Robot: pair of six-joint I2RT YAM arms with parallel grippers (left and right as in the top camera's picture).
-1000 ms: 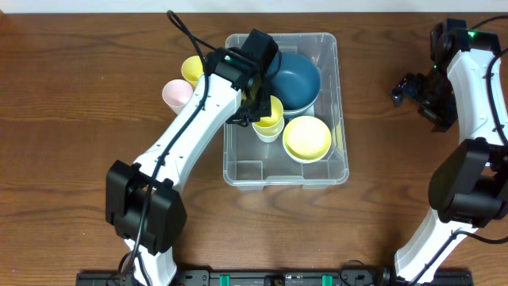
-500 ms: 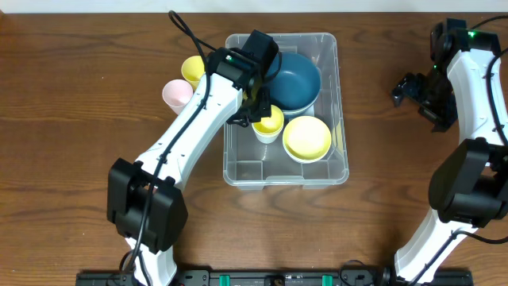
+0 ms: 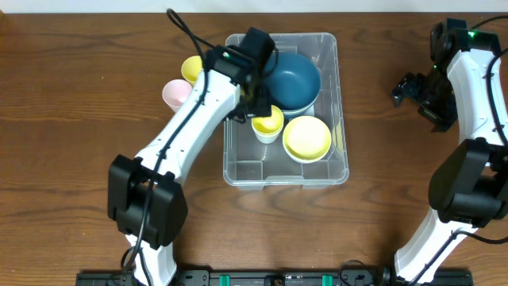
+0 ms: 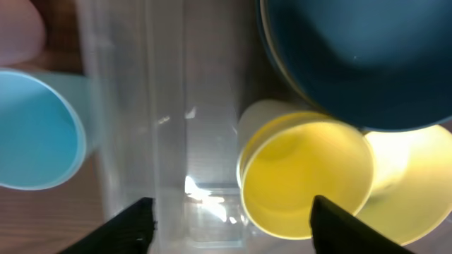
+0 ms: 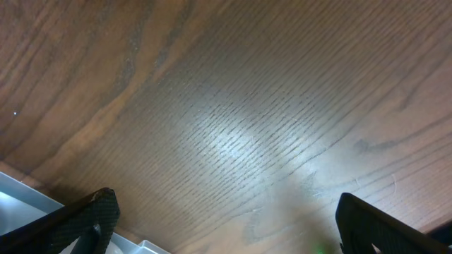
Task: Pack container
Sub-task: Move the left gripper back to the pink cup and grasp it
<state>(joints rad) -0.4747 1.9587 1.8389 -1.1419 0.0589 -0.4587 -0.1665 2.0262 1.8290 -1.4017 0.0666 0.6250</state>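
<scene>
The container (image 3: 333, 171) is a large clear bin in the middle of the table. In it lie a dark blue bowl (image 3: 295, 81), a yellow bowl (image 3: 307, 137) and an upright yellow cup (image 3: 268, 124). My left gripper (image 3: 254, 102) hovers over the bin's left side, just above that cup. In the left wrist view the left gripper (image 4: 236, 229) is open and holds nothing; the yellow cup (image 4: 304, 173) stands below it beside the blue bowl (image 4: 360, 56). My right gripper (image 3: 413, 89) hangs open over bare wood, far right of the bin.
Outside the bin's left wall stand a yellow cup (image 3: 192, 67) and a pink cup (image 3: 176, 94). A light blue cup (image 4: 35, 130) also sits outside that wall, under my left arm in the overhead view. The right gripper (image 5: 236, 226) sees only wood grain and a corner of the bin.
My left gripper was shut on the yellow cup and has opened, leaving the cup standing in the container. The left arm shifted slightly. The right arm has not moved.
</scene>
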